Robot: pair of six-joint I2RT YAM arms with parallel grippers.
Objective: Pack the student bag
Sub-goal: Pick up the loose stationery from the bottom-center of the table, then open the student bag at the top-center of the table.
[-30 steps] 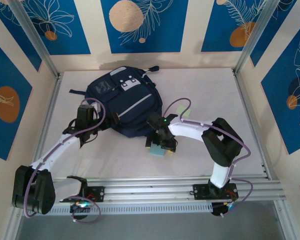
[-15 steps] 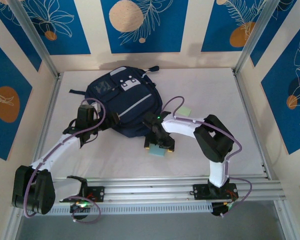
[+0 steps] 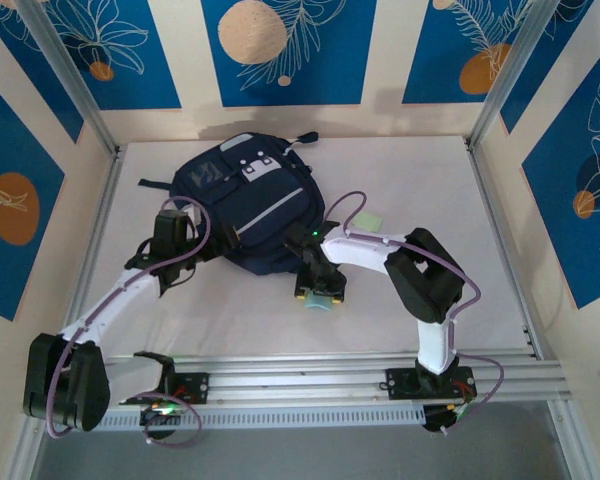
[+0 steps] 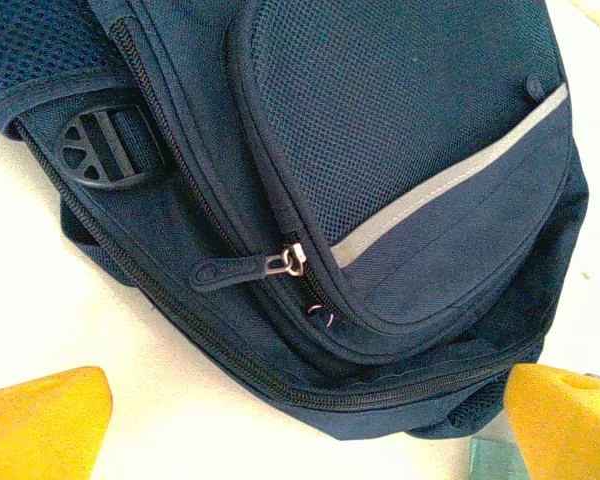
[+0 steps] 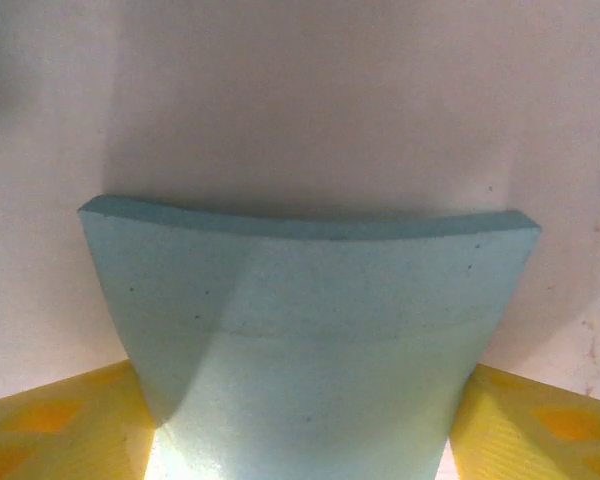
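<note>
Table (image 3: 450, 200) seen from above, white and walled by blue panels with leaf patterns, my two arms reaching in from its near edge. I see the student bag (image 3: 245, 200) lying flat on the far, left-of-centre part of the table, dark navy, its front pocket facing up with a pale stripe across it. My left gripper (image 4: 305, 430) hovers beside the bag's left side, jaws spread wide with nothing between them. Its wrist camera looks down on the mesh front pocket, a grey reflective stripe (image 4: 450, 190), a zipper pull (image 4: 245, 268) at the pocket's edge and a round black buckle (image 4: 100, 150) at the upper left. My right gripper (image 5: 300, 440) is low on the table just in front of the bag's near right edge. Its yellow fingers (image 5: 50, 425) press on both sides of a teal foam block (image 5: 310, 320) (the block's far edge bows in a slight curve), so I read it as clamped on that block. A pale green slip (image 3: 370, 222) lies flat on the table beyond the right arm, near the bag but not touching it.
</note>
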